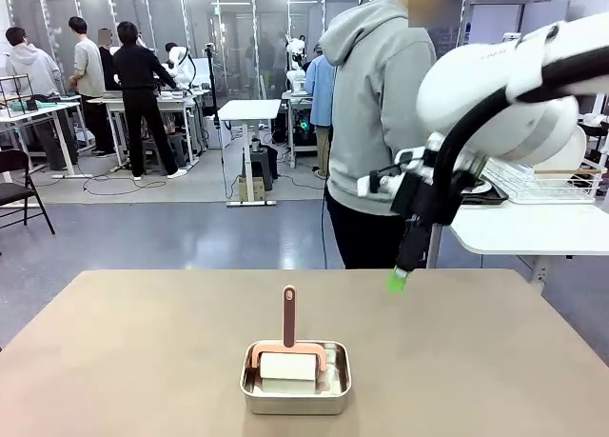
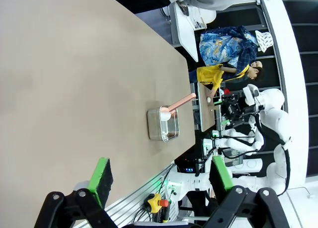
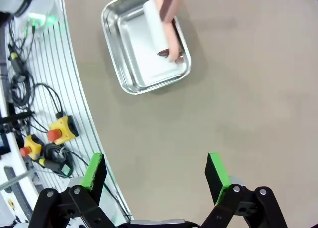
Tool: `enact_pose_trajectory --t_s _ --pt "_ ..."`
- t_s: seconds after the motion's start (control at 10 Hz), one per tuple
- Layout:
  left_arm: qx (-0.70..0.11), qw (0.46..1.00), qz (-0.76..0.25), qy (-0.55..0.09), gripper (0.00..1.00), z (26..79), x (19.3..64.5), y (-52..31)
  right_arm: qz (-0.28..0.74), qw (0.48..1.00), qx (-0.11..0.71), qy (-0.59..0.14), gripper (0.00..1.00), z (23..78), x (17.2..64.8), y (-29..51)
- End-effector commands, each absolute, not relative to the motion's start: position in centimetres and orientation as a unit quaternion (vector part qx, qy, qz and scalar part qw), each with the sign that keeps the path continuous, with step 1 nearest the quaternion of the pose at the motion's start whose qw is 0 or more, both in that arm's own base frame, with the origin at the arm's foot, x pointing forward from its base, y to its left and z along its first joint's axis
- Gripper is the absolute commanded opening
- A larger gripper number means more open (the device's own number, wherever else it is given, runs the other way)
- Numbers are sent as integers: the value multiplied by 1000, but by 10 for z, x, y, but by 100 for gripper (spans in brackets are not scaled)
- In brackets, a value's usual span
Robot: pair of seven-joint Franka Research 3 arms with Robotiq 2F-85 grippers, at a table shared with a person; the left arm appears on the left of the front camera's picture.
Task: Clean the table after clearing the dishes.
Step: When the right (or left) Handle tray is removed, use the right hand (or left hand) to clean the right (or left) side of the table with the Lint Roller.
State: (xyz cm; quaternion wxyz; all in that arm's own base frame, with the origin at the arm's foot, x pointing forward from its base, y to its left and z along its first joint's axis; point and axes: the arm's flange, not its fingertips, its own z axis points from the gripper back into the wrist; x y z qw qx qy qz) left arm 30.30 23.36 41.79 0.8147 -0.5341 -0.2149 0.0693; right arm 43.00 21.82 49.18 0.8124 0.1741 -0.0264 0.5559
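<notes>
Steel pan (image 1: 295, 405) holding pink-handled roller (image 1: 288, 315) on plain matte taupe table (image 1: 476, 361); left fingers (image 2: 102, 178), right fingers (image 3: 94, 172) spread open.

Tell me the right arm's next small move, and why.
Likely swing the right gripper over the steel pan and lower it toward the pink handle of the roller. Its jaws are open and hold nothing, it hangs above the table beside the pan, and the roller lies untouched in the pan.

Right gripper (image 1: 400, 277) points downward, jaws spread wide; left gripper (image 2: 161, 177) jaws also spread wide.
</notes>
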Motion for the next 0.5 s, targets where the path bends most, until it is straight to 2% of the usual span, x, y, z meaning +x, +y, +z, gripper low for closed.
enact_pose_trajectory --t_s 0.0,0.1,0.2,0.3,0.4 --pt "-537 812 77 -214 100 420 304 234 587 797 140 -38 100 475 416 229" --pt "-537 812 77 -214 100 420 304 234 591 794 137 -48 100 473 412 235" --pt "-537 812 77 -214 100 420 304 234 567 812 123 -71 100 473 413 232" --pt "-537 812 77 -214 100 420 304 234 580 801 150 -26 100 472 416 238" --pt "-537 812 77 -214 100 420 304 234 580 801 150 -26 100 472 416 238"
